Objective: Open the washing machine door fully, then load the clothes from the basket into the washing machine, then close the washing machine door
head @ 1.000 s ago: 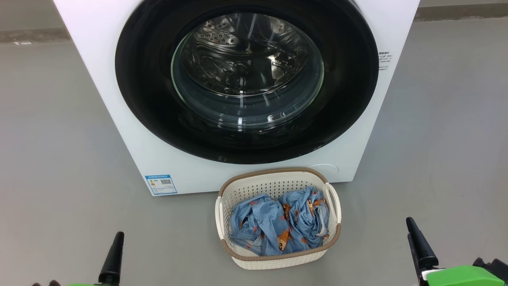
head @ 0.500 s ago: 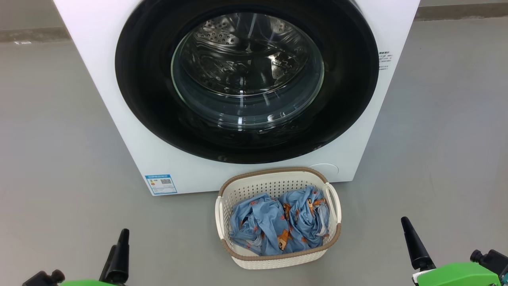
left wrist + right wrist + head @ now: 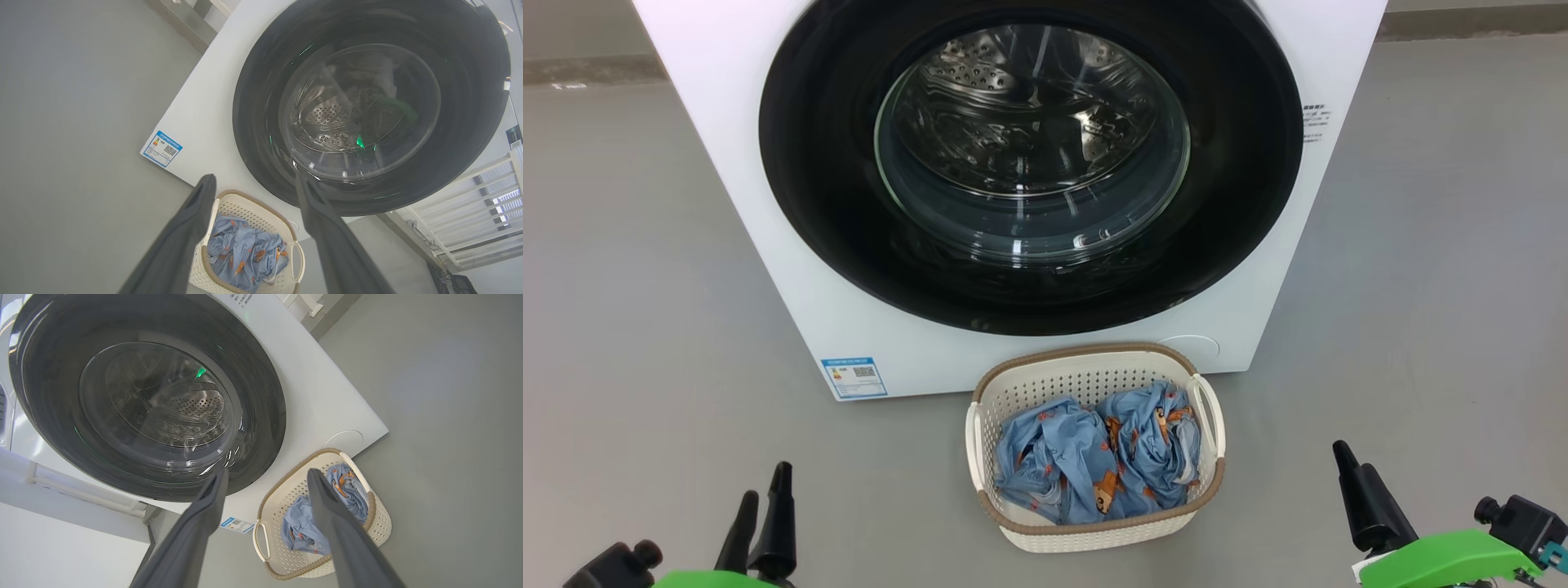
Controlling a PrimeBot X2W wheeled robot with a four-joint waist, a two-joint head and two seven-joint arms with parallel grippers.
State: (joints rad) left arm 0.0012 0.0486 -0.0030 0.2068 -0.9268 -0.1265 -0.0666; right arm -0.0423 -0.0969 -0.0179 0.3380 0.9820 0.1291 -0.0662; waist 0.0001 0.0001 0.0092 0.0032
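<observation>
Cream basket (image 3: 1086,535) before closed washing machine door (image 3: 1029,163); left end effector (image 3: 254,177), right end effector (image 3: 267,471) agape, empty.

You are seeing the left gripper (image 3: 765,483) and the right gripper (image 3: 1350,459) each wearing two long, dark grey fingers (image 3: 327,237) tapering to blunt points, bright green housings (image 3: 1445,559) showing behind them, black knobbed blocks (image 3: 1515,518) sitting alongside.
</observation>
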